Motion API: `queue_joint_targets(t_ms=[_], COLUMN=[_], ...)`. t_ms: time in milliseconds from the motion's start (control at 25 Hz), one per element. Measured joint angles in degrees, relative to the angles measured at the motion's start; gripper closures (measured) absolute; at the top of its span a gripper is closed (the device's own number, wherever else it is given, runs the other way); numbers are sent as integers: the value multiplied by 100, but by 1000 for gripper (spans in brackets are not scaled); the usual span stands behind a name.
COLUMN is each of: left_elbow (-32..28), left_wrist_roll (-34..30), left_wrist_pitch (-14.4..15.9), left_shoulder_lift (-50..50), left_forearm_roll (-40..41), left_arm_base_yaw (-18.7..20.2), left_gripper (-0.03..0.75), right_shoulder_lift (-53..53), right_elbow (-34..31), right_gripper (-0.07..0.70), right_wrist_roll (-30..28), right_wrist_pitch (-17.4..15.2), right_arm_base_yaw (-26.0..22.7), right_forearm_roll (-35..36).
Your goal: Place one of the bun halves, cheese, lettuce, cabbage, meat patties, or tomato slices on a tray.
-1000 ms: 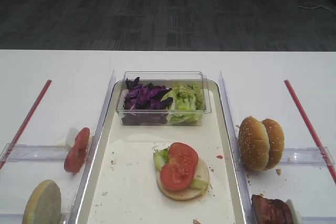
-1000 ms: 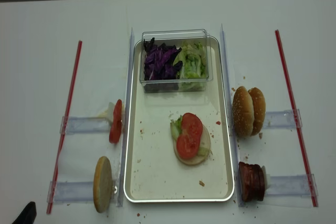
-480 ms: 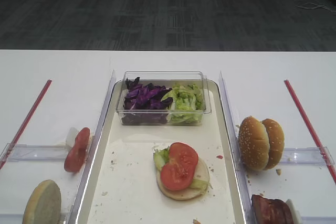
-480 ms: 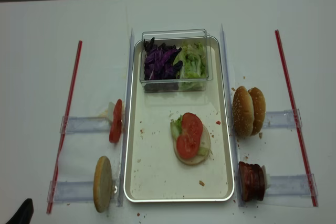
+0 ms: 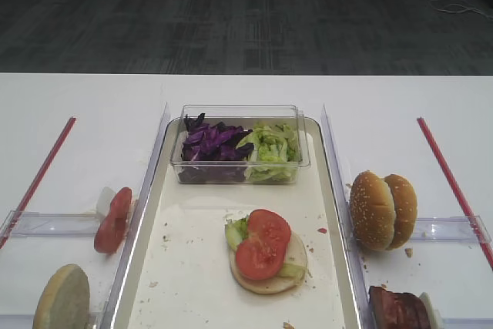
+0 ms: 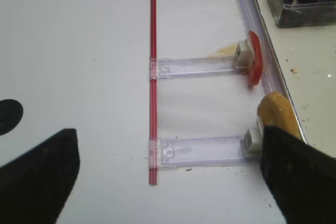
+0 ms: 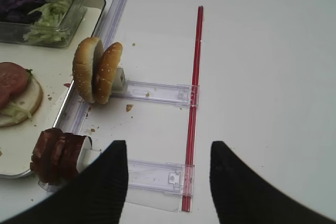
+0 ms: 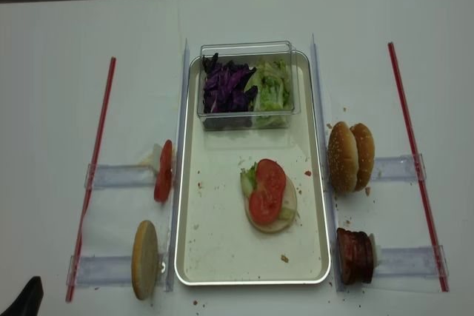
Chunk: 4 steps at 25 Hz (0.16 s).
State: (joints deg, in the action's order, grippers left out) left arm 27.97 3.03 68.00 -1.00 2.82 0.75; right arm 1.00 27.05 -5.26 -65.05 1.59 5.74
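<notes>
I saw both grippers — left (image 6: 163,182) spread wide, right part open — holding nothing. Tray (image 8: 222,257) carried a bun half (image 8: 285,216) with lettuce (image 8: 248,180) and tomato slices (image 8: 266,190) — patties (image 8: 355,255) racked right.

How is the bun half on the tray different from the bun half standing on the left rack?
The bun half on the tray lies flat; the bun half on the left rack stands on edge. The tray one carries lettuce and two tomato slices; the rack one is bare. Both are round with pale faces.

White table (image 5: 92,98); dark grey carpet floor (image 5: 246,13) beyond.
</notes>
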Motion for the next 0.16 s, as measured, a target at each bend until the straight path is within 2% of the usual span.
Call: queue_joint_targets(t_ms=[160], left_elbow=[0], left_wrist_roll=[0], left_wrist_pitch=[0], left_shoulder_lift=[0], left_forearm_roll=[0], left_arm_base_yaw=[0], left_gripper=[41], right_shoulder_lift=[0], right_elbow=[0], right_gripper=[228], right_wrist_roll=[0], right_wrist_pitch=[0], right_arm_base_yaw=[0], right_forearm_roll=[0])
